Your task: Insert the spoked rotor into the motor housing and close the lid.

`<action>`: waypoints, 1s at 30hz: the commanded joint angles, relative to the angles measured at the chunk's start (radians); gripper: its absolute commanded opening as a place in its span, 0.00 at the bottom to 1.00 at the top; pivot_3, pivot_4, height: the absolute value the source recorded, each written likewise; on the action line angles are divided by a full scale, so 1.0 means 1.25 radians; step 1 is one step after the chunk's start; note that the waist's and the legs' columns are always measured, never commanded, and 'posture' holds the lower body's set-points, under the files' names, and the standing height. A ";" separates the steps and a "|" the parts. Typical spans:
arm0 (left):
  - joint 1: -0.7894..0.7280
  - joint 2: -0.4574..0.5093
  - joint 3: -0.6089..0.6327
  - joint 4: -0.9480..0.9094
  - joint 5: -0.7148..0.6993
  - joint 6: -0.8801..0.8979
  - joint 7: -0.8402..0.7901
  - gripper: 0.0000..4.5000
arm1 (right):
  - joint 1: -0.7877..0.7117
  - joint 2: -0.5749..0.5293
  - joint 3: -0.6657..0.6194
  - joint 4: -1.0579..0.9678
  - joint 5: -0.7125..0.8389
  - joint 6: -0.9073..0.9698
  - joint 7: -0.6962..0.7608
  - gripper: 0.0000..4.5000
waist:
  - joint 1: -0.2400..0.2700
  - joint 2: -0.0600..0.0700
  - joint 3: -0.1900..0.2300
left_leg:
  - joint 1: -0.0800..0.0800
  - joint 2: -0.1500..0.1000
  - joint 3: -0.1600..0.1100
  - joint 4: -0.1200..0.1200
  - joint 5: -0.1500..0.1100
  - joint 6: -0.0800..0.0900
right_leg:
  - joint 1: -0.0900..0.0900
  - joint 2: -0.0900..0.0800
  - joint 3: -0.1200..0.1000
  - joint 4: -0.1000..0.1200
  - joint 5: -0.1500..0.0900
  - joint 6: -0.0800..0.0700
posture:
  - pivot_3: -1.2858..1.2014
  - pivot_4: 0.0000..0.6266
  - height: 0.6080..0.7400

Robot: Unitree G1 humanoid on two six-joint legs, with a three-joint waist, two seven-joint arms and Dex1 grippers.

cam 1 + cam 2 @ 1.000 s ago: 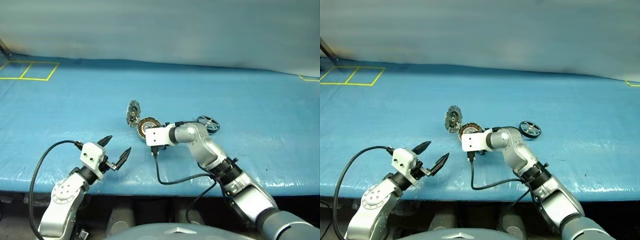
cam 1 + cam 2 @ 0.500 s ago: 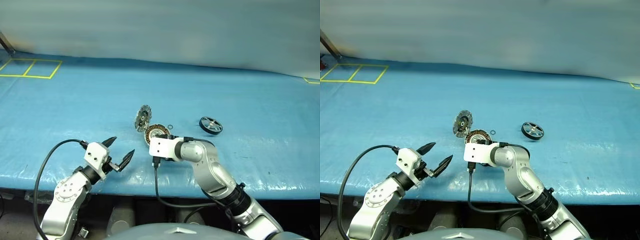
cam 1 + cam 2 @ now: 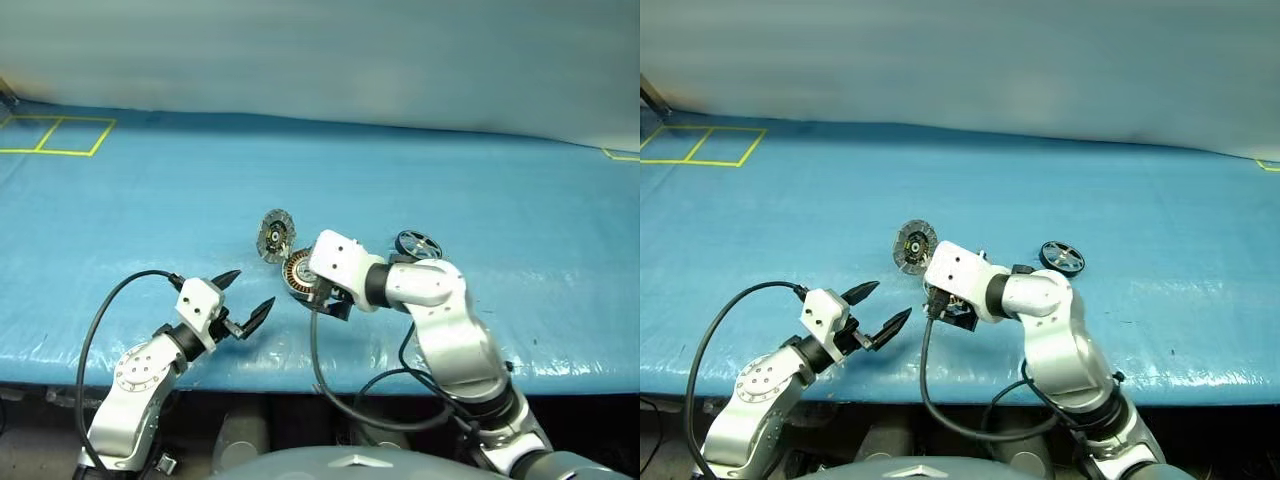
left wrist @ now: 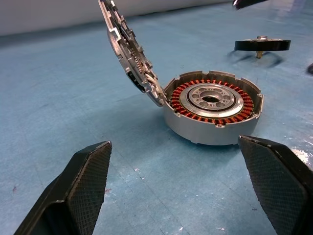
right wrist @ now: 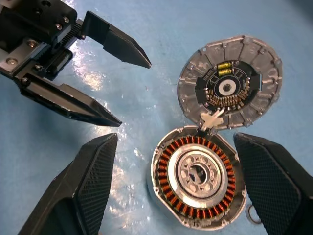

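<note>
We see round silver motor housing with copper windings [image 5: 195, 175] on blue mat [image 3: 150, 215], ribbed silver lid [image 5: 230, 88] hinged up at its edge. Dark spoked rotor [image 3: 417, 244] lies beyond housing, apart. Right gripper [image 5: 195, 196] spread above housing; left gripper [image 3: 244, 298] spread near housing, empty.

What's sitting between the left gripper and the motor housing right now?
Nothing: in the left wrist view only bare blue table cover lies between the open left gripper and the motor housing.
</note>
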 commanded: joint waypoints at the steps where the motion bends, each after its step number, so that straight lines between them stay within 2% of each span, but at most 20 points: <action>1: -0.014 0.007 -0.006 -0.004 -0.003 -0.005 -0.015 1.00 | 0.023 -0.019 -0.123 0.041 0.085 -0.100 -0.058 0.89 | 0.000 0.000 0.001 | 0.000 0.000 0.000 0.000 0.000 0.000 | 0.000 0.000 0.000 0.000 0.000 0.000 | 0.52 0.24 1.00; 5: -0.013 0.013 -0.018 -0.005 0.006 -0.030 -0.036 1.00 | 0.068 -0.027 -0.182 0.236 0.098 -0.311 -0.224 0.89 | -0.001 0.000 0.001 | 0.000 -0.001 0.001 0.000 0.000 0.000 | 0.001 0.000 0.001 0.000 0.000 0.000 | 0.52 0.24 1.00; 10: -0.016 0.013 -0.021 0.005 0.016 -0.070 -0.043 1.00 | 0.059 -0.007 -0.190 0.432 0.132 -0.489 -0.341 0.89 | -0.005 -0.001 0.003 | 0.000 -0.004 0.002 -0.001 0.000 0.000 | 0.001 0.002 0.003 0.001 0.000 0.000 | 0.52 0.24 1.00; 12: -0.020 0.004 -0.025 0.018 0.024 -0.115 -0.045 1.00 | 0.044 0.001 -0.179 0.507 0.147 -0.532 -0.361 0.89 | -0.005 0.000 0.004 | 0.000 -0.004 0.002 -0.001 0.000 0.000 | 0.001 0.003 0.003 0.001 0.000 0.000 | 0.52 0.24 1.00; 17: -0.022 -0.004 -0.033 0.028 0.015 -0.119 -0.059 1.00 | 0.004 0.024 -0.149 0.639 0.169 -0.608 -0.392 0.89 | -0.006 -0.001 0.005 | 0.000 -0.004 0.003 -0.001 0.000 0.000 | 0.001 0.003 0.005 0.001 0.001 0.001 | 0.52 0.24 1.00; 30: -0.016 -0.005 -0.032 0.030 0.021 -0.122 -0.054 1.00 | -0.043 0.051 -0.113 0.830 0.186 -0.676 -0.422 0.89 | -0.010 -0.001 0.005 | 0.001 -0.003 0.003 -0.001 0.000 0.000 | 0.001 0.004 0.007 0.002 0.003 0.005 | 0.52 0.24 1.00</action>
